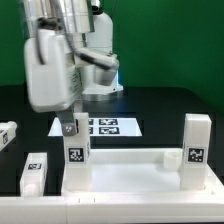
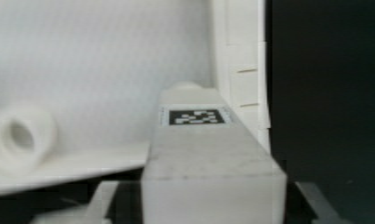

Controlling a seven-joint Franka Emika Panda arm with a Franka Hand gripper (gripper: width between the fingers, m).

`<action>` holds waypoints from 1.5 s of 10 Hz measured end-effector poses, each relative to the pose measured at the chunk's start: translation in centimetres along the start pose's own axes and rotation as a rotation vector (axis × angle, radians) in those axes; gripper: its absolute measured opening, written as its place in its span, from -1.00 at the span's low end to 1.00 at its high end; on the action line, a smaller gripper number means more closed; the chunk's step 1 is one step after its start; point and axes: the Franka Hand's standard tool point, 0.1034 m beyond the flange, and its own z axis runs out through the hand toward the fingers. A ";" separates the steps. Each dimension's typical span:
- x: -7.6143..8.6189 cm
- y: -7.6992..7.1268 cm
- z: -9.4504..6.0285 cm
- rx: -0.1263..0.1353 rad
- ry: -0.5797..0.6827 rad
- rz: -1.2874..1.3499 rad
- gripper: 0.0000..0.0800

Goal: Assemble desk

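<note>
The robot arm's gripper [image 1: 68,128] is clamped on the top of a blocky white plastic leg [image 1: 75,152] with a black-and-white square tag. The leg stands upright at the left corner of the wide white rimmed plastic tabletop [image 1: 130,178], low in the exterior frame. A second white leg [image 1: 195,142] stands upright at the tabletop's right corner. A third leg [image 1: 35,172] and a fourth leg [image 1: 6,135] lie loose on the black desk [image 1: 160,105] at the left edge. The marker board [image 1: 108,126] lies behind, mid-frame. The wrist view shows the held leg [image 2: 210,165] beside the tabletop [image 2: 95,90].
</note>
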 end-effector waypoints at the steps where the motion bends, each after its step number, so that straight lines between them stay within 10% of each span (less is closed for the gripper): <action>1: -0.1 0.0 0.0 -0.001 -0.001 -0.029 -0.10; 2: -0.3 0.1 0.1 -0.008 0.009 -0.082 -0.10; 4: -1.6 1.2 0.9 -0.043 0.043 -0.495 0.54; 7: -2.1 1.4 1.0 -0.046 0.044 -0.747 0.62; 13: -1.1 0.3 0.3 -0.070 0.088 -1.302 0.62; 15: -1.1 0.3 0.3 -0.070 0.088 -1.294 -0.01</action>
